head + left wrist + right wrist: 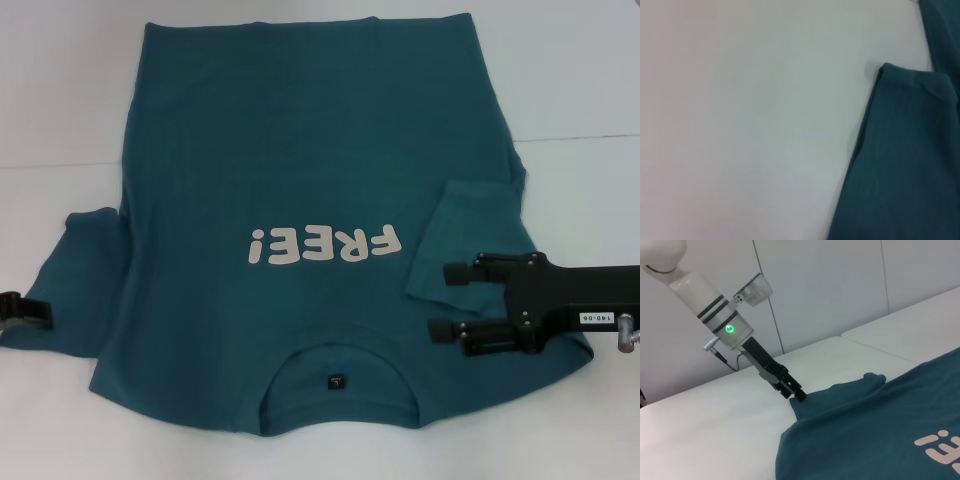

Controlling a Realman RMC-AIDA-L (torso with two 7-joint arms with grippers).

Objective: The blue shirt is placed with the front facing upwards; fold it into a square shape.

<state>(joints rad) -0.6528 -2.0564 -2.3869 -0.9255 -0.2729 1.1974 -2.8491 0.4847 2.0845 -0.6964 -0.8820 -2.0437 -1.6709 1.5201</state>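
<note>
One blue shirt point(300, 180), right sleeve folded; right gripper point(448, 302) jaws parted, left gripper point(799, 395) unclear.

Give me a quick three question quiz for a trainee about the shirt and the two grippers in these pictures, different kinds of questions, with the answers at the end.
1. True or false: the sleeve on the robot's right side already lies folded in over the body of the blue shirt.
2. Multiple choice: where is the left gripper? A) at the sleeve edge on the robot's left side B) over the white FREE! lettering C) at the neck tag
3. Fill in: the right gripper hovers over the shirt with its fingers ____.

Key
1. True: that sleeve is turned inward onto the shirt.
2. A
3. open
</note>
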